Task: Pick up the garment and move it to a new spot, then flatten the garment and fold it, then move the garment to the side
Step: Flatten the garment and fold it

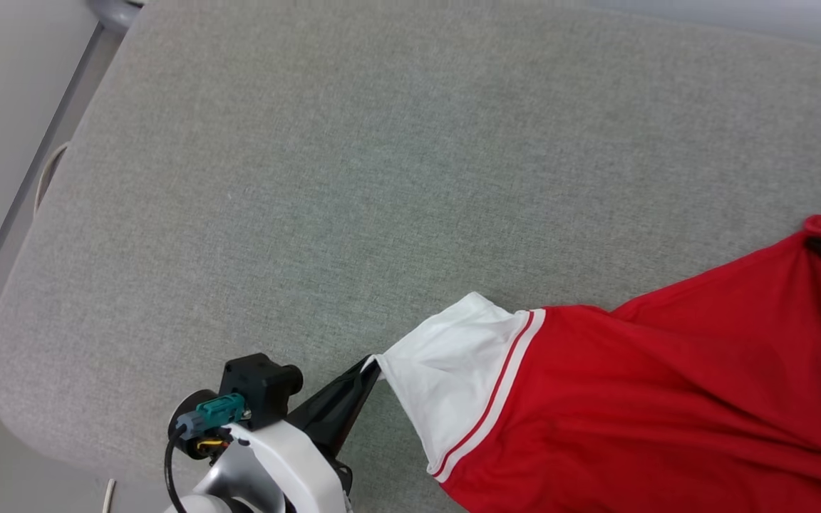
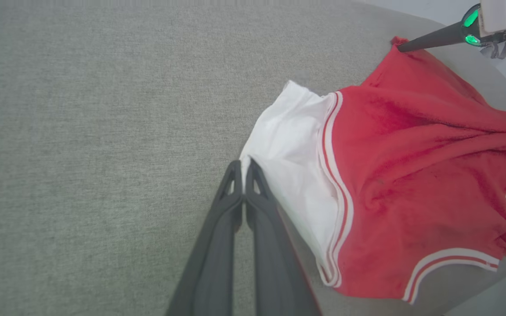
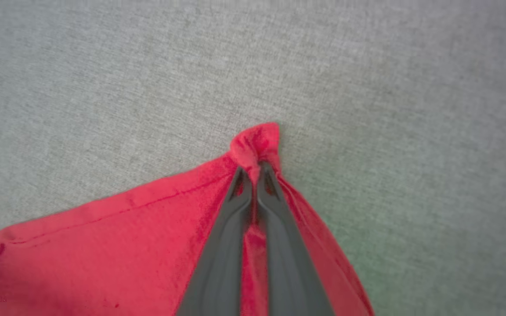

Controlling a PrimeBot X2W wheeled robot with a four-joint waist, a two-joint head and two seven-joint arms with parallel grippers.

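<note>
In the head view, the garment (image 1: 667, 399) lies low and right on the grey cushion (image 1: 382, 178), with the left gripper (image 1: 375, 365) pinching its white sleeve tip. The left wrist view confirms closed jaws on that edge. In the right wrist view, the right gripper (image 3: 255, 171) clamps a red corner. Lifting both evenly should keep the cloth taut.

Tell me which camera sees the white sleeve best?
The left wrist view: the white sleeve sits close, the left gripper pinching its corner. The head view shows it farther off; the right wrist view shows the red garment corner.
</note>
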